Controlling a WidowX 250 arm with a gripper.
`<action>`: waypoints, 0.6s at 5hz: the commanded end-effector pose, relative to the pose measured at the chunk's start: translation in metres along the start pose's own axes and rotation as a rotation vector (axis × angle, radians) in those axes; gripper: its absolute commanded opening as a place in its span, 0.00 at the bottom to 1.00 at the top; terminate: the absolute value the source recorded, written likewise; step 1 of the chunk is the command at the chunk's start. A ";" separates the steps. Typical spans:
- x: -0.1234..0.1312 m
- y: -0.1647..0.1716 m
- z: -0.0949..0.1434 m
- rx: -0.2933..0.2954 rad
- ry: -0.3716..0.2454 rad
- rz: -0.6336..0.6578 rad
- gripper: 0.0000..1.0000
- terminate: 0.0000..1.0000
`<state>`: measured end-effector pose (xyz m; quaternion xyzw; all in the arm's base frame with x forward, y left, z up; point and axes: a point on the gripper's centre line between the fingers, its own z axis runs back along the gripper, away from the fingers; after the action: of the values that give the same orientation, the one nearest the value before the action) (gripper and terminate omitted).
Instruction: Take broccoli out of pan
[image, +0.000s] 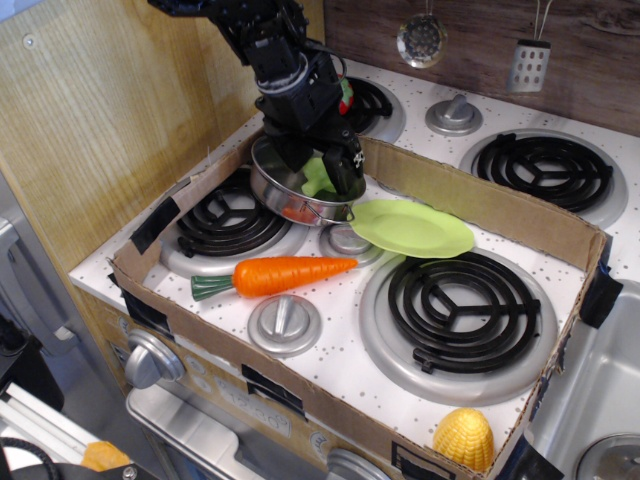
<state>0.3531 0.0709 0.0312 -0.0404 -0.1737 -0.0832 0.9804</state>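
The shiny steel pan (264, 186) sits on the back left burner inside the cardboard tray. The light-green broccoli (318, 180) lies in it, partly hidden by my fingers. My black gripper (322, 168) reaches down into the pan with one finger on each side of the broccoli. The jaws stand open around it; I cannot tell whether the fingers touch it. The orange carrot is reflected on the pan's outer side.
An orange carrot (285, 273) lies in front of the pan. A lime-green plate (412, 228) rests just to its right. A cardboard wall (480, 205) rings the stove top. A yellow corn (463, 437) sits at the front right. A large black burner (458, 308) lies to the right.
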 end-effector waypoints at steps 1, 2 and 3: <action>0.003 0.006 -0.010 -0.001 -0.040 -0.053 1.00 0.00; 0.005 0.010 -0.006 0.017 -0.019 -0.091 0.00 0.00; 0.007 0.009 0.005 0.042 0.005 -0.113 0.00 0.00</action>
<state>0.3493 0.0765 0.0175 -0.0235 -0.1458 -0.1336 0.9800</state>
